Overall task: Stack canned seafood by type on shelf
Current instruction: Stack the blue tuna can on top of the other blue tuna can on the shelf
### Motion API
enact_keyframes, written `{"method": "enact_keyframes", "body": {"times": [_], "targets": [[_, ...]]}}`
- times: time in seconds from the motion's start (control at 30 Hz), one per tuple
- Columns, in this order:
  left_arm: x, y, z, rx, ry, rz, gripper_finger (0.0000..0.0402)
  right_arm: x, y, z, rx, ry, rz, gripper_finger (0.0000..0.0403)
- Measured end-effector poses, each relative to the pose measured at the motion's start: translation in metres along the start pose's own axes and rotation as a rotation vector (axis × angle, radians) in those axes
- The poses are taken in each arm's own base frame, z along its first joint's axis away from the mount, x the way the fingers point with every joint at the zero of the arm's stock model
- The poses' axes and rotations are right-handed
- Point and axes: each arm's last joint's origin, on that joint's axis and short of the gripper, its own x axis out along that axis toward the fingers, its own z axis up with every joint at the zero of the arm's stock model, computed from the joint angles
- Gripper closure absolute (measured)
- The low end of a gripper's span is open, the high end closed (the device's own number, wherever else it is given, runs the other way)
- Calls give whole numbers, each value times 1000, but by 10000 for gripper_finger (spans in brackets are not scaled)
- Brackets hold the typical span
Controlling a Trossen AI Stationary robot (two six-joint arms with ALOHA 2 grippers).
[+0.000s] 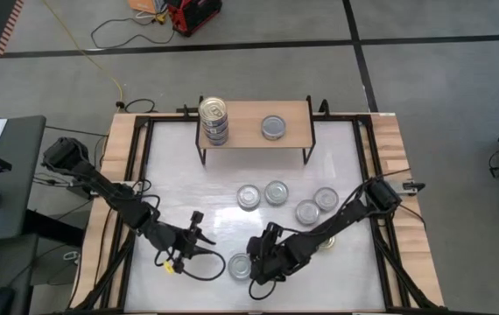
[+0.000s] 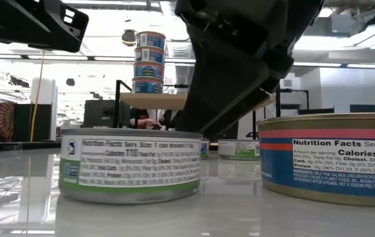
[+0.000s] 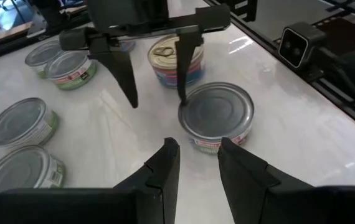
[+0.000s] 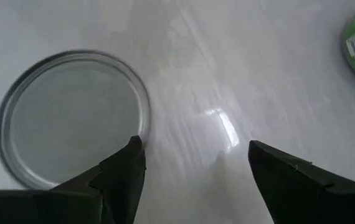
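Silver-lidded tin near the table's front edge is the target of the step I judge to be in hand: a pick by the right gripper. Its fingers are spread wide and hold nothing. In the right wrist view 1 finger overlaps the tin's rim and the other hangs over bare table, so the gripper is off-centre. I would shift it toward the tin until the lid sits midway between the fingers, then descend and close on the side wall, below the rim.

The left gripper waits just beside, on the tin's far side from the right arm, its fingers parted and empty. I would keep it clear of the approach.

The shelf stands at the back of the table, bearing 1 tall stack of 4 tins at its left end and 1 single silver tin right of centre. 4 loose tins lie clustered mid-table. 1 gold-topped tin sits to the right of the target, so the closing fingers should not sweep it.
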Motion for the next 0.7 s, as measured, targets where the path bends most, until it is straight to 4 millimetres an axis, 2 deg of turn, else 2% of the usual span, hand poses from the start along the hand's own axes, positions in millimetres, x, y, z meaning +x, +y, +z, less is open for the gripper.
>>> {"method": "enact_keyframes", "body": {"times": [0.7], "targets": [[0, -1, -1, 24, 8, -36, 300, 17, -27, 8, 109, 62, -90, 98]]}}
